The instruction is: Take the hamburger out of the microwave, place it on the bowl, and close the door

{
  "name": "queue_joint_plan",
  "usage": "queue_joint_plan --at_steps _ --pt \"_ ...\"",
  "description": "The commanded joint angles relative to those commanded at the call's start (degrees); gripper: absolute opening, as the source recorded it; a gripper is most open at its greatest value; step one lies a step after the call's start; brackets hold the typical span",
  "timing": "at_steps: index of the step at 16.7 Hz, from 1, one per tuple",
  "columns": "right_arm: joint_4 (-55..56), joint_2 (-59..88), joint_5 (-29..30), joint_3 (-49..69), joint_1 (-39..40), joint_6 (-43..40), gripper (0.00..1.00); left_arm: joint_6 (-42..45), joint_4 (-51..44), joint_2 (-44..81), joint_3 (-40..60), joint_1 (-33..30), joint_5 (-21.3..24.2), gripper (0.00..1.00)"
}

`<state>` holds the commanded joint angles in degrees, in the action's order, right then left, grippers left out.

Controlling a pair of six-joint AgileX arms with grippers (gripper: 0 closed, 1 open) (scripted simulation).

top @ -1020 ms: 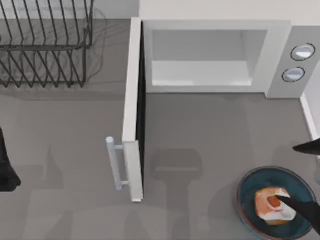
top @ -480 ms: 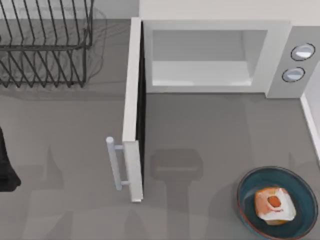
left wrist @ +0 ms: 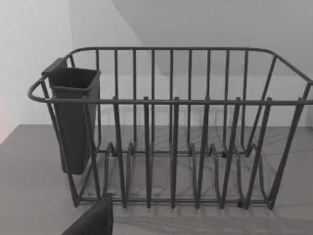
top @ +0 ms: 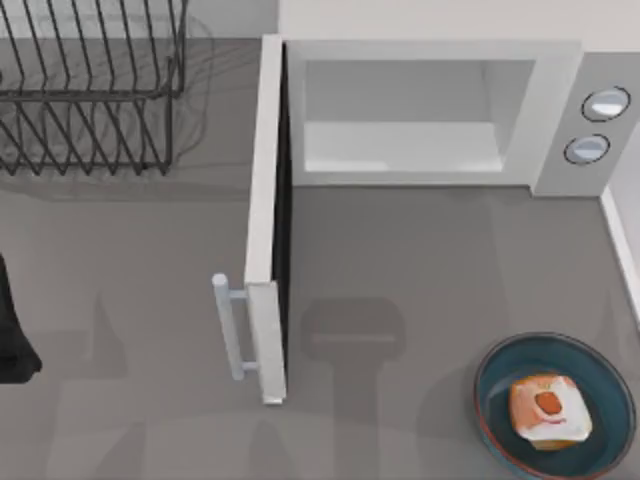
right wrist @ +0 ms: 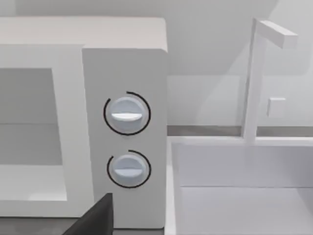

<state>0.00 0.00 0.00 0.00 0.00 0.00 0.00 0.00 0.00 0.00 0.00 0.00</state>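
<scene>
Grey table point(top: 420, 260) under a pale wall, seen from above. Near right corner: the bowl point(top: 500, 425), dark teal with a thin reddish rim, holds the hamburger point(top: 546, 410), which rests slightly right of the bowl's middle, orange-red spot up. Nothing touches either. Near left edge of the table: a dark piece of the left arm point(top: 14, 340), parked, well apart from everything else; whether its end effector is spread or pressed together, cannot tell. In the middle, the door point(top: 264, 240) stands open, swung out toward the near side, dark inner face to the right, pale bar handle point(top: 228, 326) on its left side near the free end. A soft shadow lies on the table just right of the door's near end. Far side: the microwave point(top: 430, 55), white, cavity point(top: 405, 120) pale and bare, two round grey-blue knobs point(right wrist: 127, 113) one above the other on its right panel. Right of the microwave, in the right wrist view, a white sink basin point(right wrist: 244, 166) with a tall white faucet point(right wrist: 254, 73). Far left: a dark wire dish rack point(left wrist: 171, 127) with a dark cutlery cup point(left wrist: 73, 112) hung on one end.
</scene>
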Motion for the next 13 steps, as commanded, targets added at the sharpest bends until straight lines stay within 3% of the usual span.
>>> queue_joint_plan --at_steps 2,13 --pt "0.00 0.00 0.00 0.00 0.00 0.00 1.00 0.00 0.00 0.00 0.00 0.00 0.00 1.00" --pt "0.00 0.00 0.00 0.00 0.00 0.00 1.00 0.00 0.00 0.00 0.00 0.00 0.00 0.17"
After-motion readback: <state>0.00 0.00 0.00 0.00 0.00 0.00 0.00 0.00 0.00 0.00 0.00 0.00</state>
